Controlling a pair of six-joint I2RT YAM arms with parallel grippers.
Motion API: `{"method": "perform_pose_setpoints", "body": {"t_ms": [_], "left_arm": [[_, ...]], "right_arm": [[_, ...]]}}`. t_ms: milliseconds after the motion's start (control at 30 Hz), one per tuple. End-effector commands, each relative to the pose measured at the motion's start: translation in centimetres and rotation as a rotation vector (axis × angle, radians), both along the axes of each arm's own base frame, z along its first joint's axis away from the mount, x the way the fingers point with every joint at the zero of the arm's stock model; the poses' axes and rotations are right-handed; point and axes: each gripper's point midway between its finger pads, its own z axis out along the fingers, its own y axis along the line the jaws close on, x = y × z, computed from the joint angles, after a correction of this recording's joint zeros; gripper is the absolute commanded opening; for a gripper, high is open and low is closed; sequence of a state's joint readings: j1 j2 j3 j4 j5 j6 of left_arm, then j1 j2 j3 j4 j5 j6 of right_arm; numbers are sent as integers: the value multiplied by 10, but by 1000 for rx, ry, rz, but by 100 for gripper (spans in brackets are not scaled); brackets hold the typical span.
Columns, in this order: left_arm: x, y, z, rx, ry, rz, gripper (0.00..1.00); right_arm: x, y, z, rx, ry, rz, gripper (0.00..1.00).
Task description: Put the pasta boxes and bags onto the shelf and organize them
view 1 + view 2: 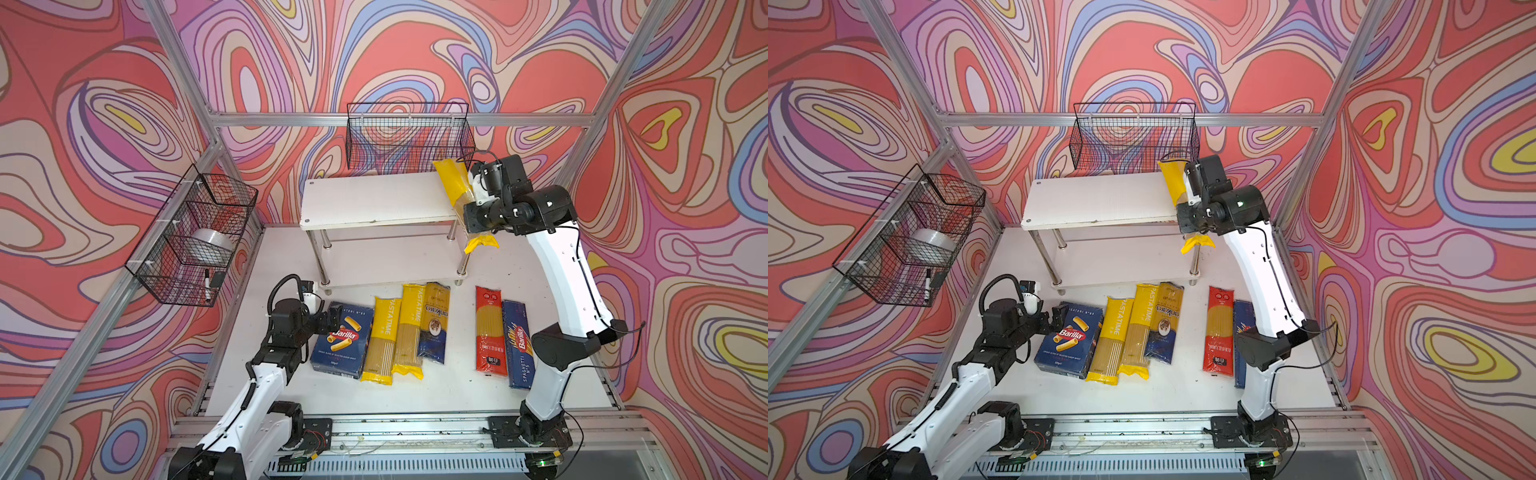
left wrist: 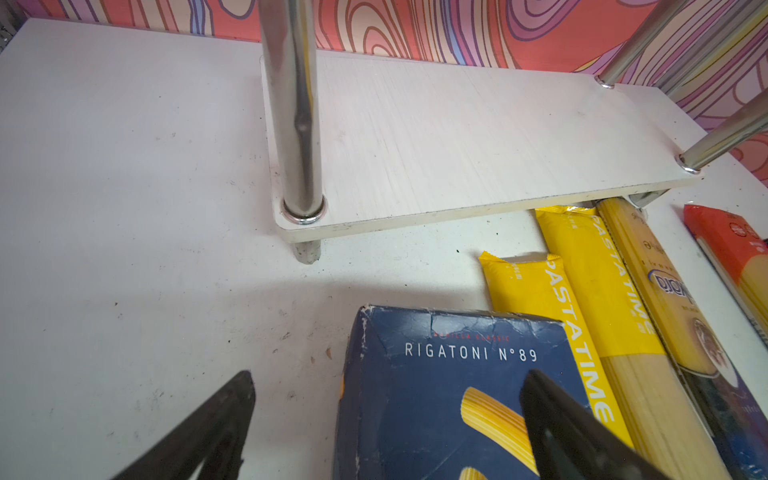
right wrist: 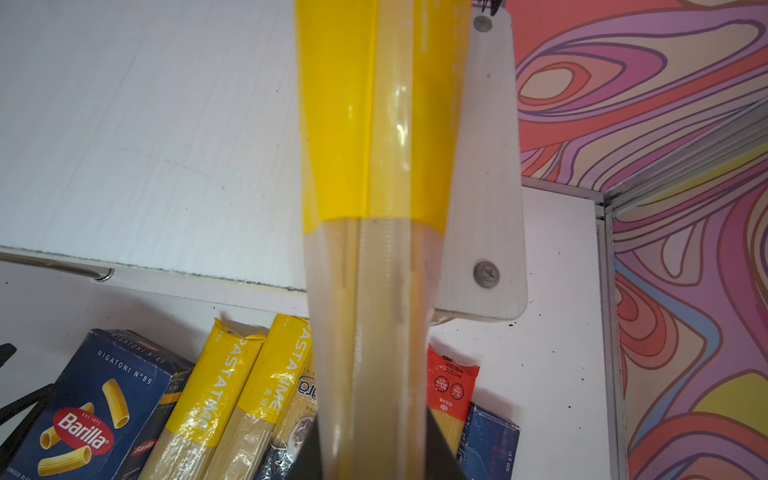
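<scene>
I have the yellow-and-clear spaghetti bag (image 1: 452, 183) pinched in my right gripper (image 3: 374, 453). It is tilted, with its far end ahead of the gripper over the right end of the shelf (image 1: 374, 199) top board. My left gripper (image 2: 388, 376) hovers wide apart, one finger above the rigatoni box (image 1: 340, 340), the other over bare surface (image 1: 453, 386).

I'm getting bright, even overhead light. The shelf (image 2: 457, 137) is throwing a soft shadow on the desk (image 2: 124, 166). Glare is streaking the yellow bag (image 3: 399, 116); my left pincer (image 2: 388, 376) is blurring close-up, edges bowing.
</scene>
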State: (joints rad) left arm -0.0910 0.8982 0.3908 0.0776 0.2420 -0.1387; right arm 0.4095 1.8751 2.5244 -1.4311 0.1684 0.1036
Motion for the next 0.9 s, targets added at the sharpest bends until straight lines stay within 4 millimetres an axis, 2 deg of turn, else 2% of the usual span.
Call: {"method": "perform_pose_setpoints", "body": {"t_ms": [0,133,467,700,867], "left_arm": [[3,0,7,4,-9,0,100],[3,0,7,4,-10,1,100],[3,0,7,3,-9,1,100],[2,-1,7,4,-10,-2,100],[2,0,8,3,-11,2,100]], "right_arm": [[7,1,24,27,-100,-8,31],[9,3,22,32,-95,-3,34],[14,7,31,56,-131,2,39],[23,13,21,52,-116,10,42],[28,13,18,39,-117,7,47]]}}
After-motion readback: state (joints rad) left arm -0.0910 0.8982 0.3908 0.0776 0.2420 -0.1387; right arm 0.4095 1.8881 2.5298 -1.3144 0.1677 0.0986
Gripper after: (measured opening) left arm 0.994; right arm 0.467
